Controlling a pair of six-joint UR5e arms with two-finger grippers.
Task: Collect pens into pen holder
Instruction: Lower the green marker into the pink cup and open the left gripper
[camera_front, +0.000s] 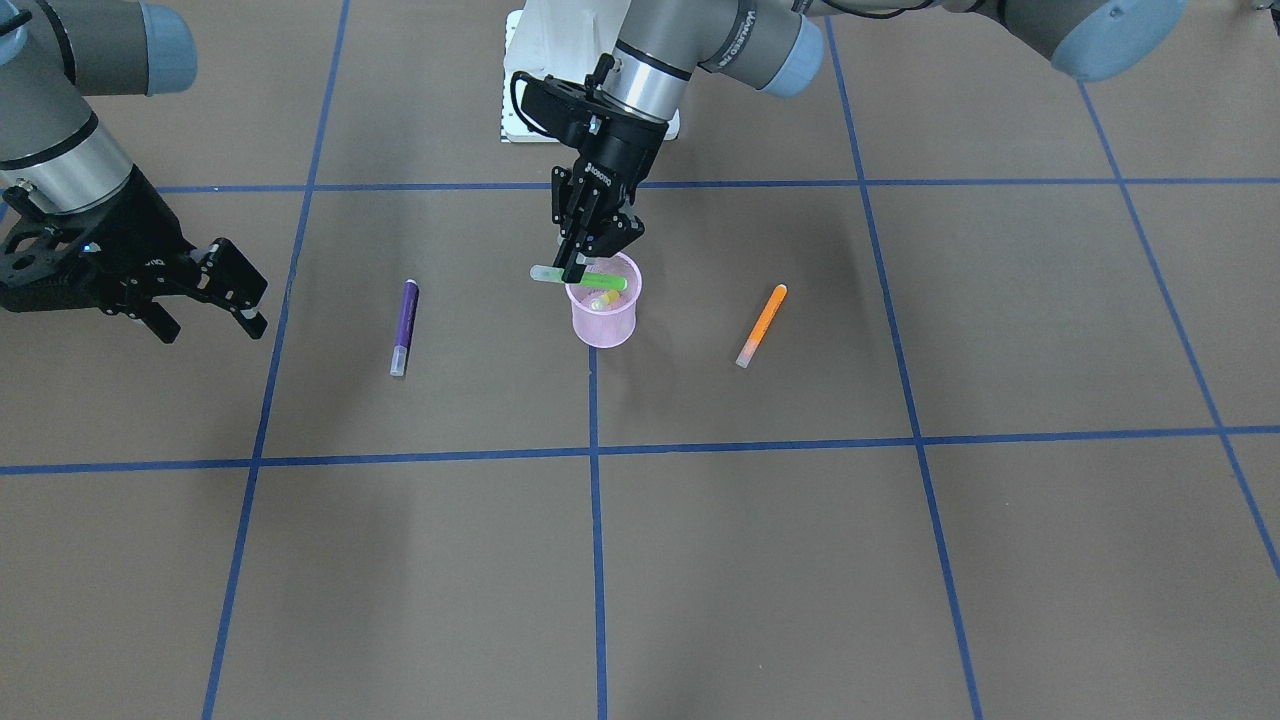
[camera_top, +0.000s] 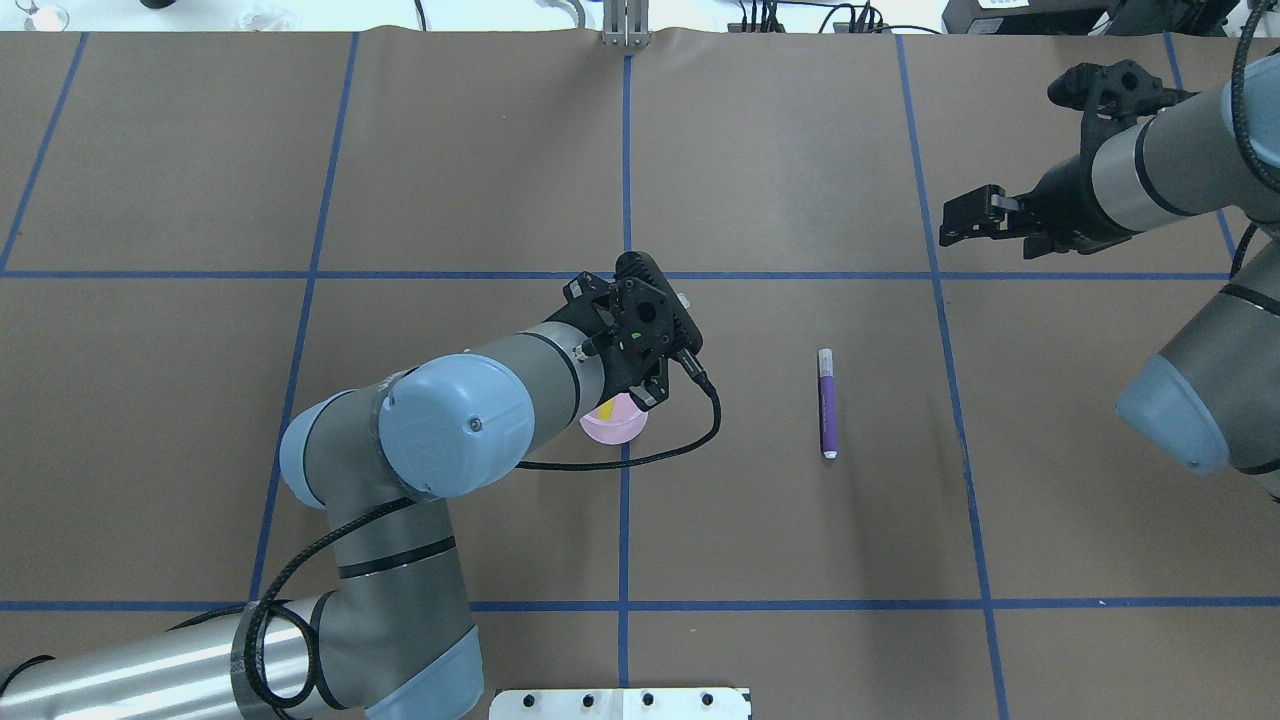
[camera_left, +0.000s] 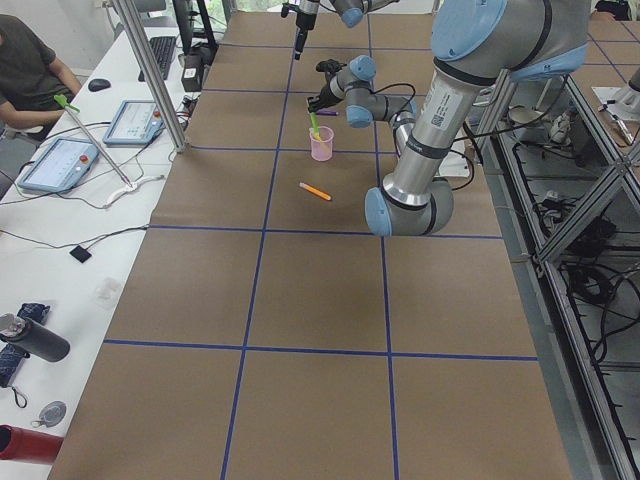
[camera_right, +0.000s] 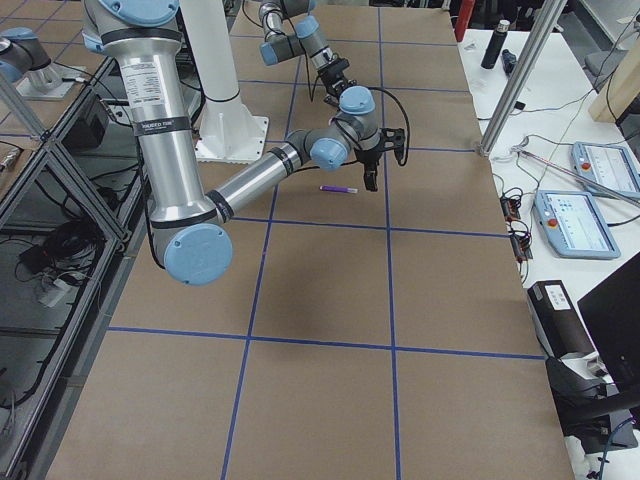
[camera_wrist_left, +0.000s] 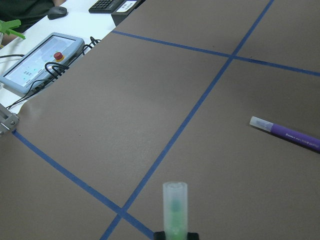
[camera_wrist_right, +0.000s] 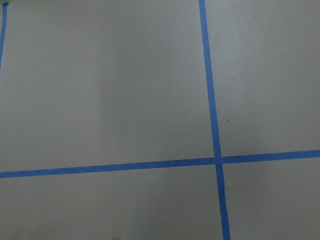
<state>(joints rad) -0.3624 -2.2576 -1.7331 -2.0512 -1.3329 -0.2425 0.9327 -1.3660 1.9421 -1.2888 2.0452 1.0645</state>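
The pink mesh pen holder (camera_front: 603, 318) stands at the table's middle with a yellow pen (camera_front: 603, 299) inside it. My left gripper (camera_front: 577, 270) hangs just over its rim, shut on a green pen (camera_front: 585, 280) that slants down toward the opening. In the left wrist view the green pen (camera_wrist_left: 175, 207) sticks out cap first from between the fingers. A purple pen (camera_front: 404, 326) and an orange pen (camera_front: 762, 324) lie flat on either side of the cup. My right gripper (camera_front: 213, 297) hovers open and empty, well away from the purple pen. In the overhead view my left arm covers the orange pen.
Brown paper with blue tape lines (camera_front: 595, 450) covers the table. A white base plate (camera_front: 520, 70) sits behind the cup on the robot's side. A person and control tablets (camera_left: 62, 160) are at a side desk past the table's edge.
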